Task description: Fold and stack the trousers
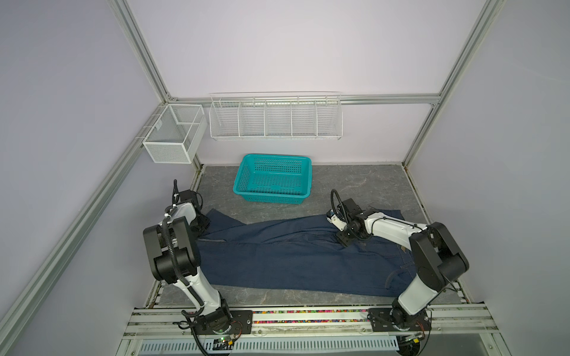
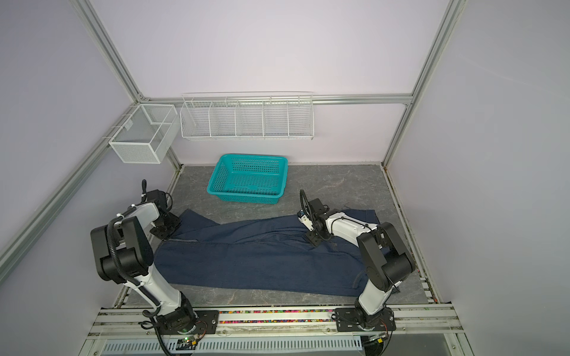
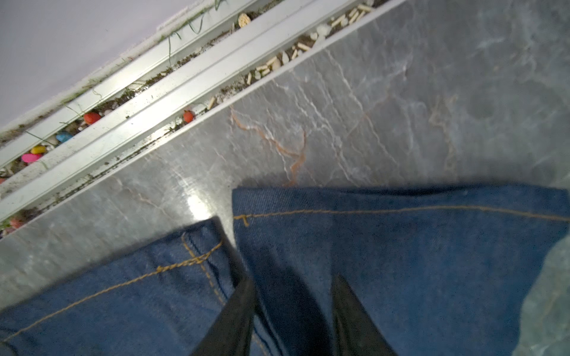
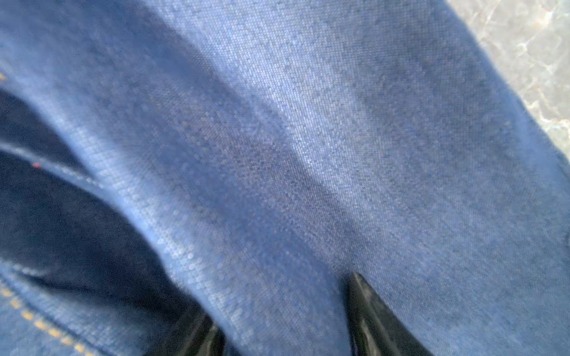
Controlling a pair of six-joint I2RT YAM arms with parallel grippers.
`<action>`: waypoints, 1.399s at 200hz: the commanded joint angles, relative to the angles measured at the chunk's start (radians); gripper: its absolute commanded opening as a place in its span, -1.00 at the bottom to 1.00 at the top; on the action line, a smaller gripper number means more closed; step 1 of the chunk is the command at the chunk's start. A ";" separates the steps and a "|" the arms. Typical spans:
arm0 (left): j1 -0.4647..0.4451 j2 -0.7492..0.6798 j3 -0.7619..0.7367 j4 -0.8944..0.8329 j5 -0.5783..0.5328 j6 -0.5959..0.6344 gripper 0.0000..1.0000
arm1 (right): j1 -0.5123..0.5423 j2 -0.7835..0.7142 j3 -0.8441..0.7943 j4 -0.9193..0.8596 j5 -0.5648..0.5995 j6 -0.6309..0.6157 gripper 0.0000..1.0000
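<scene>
so far no fold shows: the trousers (image 1: pixel 293 259) lie full length on the tabletop (image 1: pixel 354 185) before the teal basket (image 1: pixel 243 185), the left tool (image 3: pixel 293 279) part-closed astride a leg hem (image 3: pixel 401 200), its hold unclear, the right tool (image 4: pixel 283 300) open, tips on denim near the waist end; folding and stacking all remain.

No readable text, label, brand, number or sign on trousers (image 1: pixel 277 262) or teal basket (image 1: pixel 272 178)

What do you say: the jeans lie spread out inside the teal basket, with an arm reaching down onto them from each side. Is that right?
Not quite. The jeans lie spread out on the table, in front of the basket, not inside it; both top views show this. The rest holds.
</scene>
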 commanded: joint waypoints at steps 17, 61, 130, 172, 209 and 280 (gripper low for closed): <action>-0.001 0.038 0.036 0.030 0.024 0.009 -0.48 | -0.005 -0.023 0.004 -0.034 -0.035 0.014 0.27; -0.001 0.024 0.047 -0.005 0.045 0.031 -1.00 | -0.012 -0.025 0.010 -0.036 -0.034 0.012 0.27; 0.000 -0.102 0.074 -0.123 -0.001 0.045 -0.89 | -0.025 -0.043 0.008 -0.033 -0.045 0.013 0.27; 0.004 -0.053 0.064 -0.134 -0.038 -0.081 -0.02 | -0.026 -0.044 0.009 -0.028 -0.067 0.024 0.26; 0.003 0.010 0.055 -0.073 -0.016 -0.217 -0.01 | -0.027 -0.043 0.005 -0.028 -0.071 0.023 0.26; 0.002 0.059 0.035 -0.049 0.004 -0.251 -0.24 | -0.034 -0.020 0.023 -0.025 -0.080 0.020 0.26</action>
